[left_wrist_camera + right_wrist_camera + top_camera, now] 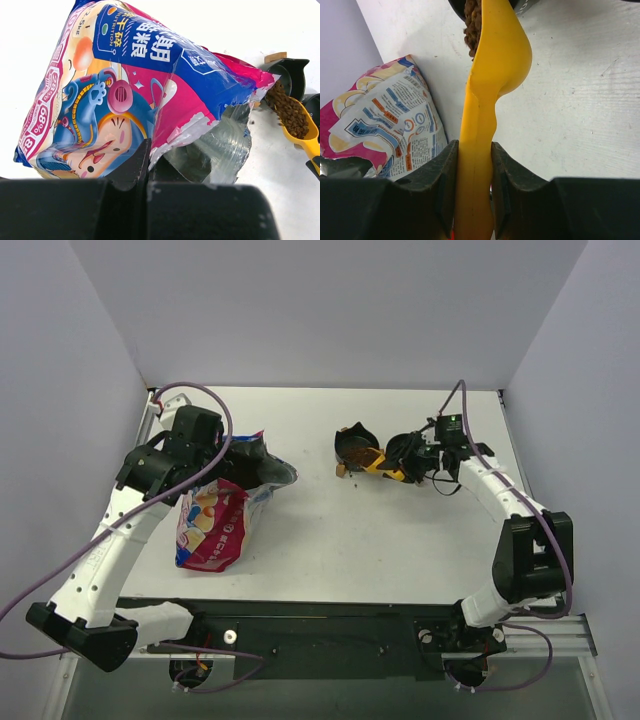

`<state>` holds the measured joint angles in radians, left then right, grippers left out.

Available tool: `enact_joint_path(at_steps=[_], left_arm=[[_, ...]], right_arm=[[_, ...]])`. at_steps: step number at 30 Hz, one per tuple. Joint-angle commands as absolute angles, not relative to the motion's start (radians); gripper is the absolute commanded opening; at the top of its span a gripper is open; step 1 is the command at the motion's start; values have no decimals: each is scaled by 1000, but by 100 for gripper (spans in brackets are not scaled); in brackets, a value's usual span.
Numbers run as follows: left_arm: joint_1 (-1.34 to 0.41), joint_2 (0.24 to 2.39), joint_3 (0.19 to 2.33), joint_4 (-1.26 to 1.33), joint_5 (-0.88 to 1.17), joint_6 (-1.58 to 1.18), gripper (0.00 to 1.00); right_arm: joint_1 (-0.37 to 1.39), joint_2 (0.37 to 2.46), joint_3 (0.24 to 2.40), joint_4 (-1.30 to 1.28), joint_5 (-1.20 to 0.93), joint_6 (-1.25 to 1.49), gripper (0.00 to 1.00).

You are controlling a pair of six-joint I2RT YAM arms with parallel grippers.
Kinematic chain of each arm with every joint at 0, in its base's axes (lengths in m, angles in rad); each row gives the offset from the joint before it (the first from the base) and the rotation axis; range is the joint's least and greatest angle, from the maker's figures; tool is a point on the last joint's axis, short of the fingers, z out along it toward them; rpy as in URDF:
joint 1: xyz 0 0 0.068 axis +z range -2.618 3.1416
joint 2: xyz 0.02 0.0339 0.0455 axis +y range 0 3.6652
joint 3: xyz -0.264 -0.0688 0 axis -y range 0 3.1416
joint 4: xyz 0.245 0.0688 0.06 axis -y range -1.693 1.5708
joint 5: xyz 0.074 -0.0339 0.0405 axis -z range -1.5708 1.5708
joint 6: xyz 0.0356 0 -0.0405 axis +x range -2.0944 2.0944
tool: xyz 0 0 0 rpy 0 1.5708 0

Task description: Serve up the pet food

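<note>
Top view: my left gripper is clamped on the open mouth of the pet food bag. The bag lies on the white table toward 9 o'clock and trails from my jaws toward 6. My right gripper sits toward 2 o'clock, closed on the handle of the yellow-orange scoop. The scoop head points to 9 o'clock and meets the black bowl.

Left wrist: left gripper has its jaws pinched together on the bag's torn edge. The pet food bag fills the frame from 12 to 9 o'clock, foil lining showing at the mouth. Brown kibble is well apart from these jaws, at 3 o'clock, heaped in the scoop against the bowl.

Right wrist: right gripper is clamped on the scoop handle, both fingers tight on its sides. Kibble is at 12 o'clock, at the scoop tip by the bowl rim. The pet food bag lies at 9 o'clock, printed back up.
</note>
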<state>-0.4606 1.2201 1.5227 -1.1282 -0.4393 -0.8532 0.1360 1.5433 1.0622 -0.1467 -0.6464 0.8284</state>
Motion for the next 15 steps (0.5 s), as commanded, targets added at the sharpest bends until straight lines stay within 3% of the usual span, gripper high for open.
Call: enact_joint_path(at_steps=[1, 15], left_arm=[[-456, 1169, 1531, -1023, -414, -864, 0], [-456, 1149, 1505, -1008, -387, -871, 0]], right_arm=[[156, 1572, 1181, -363, -562, 792, 0], [199, 1732, 1468, -595, -456, 758, 0]])
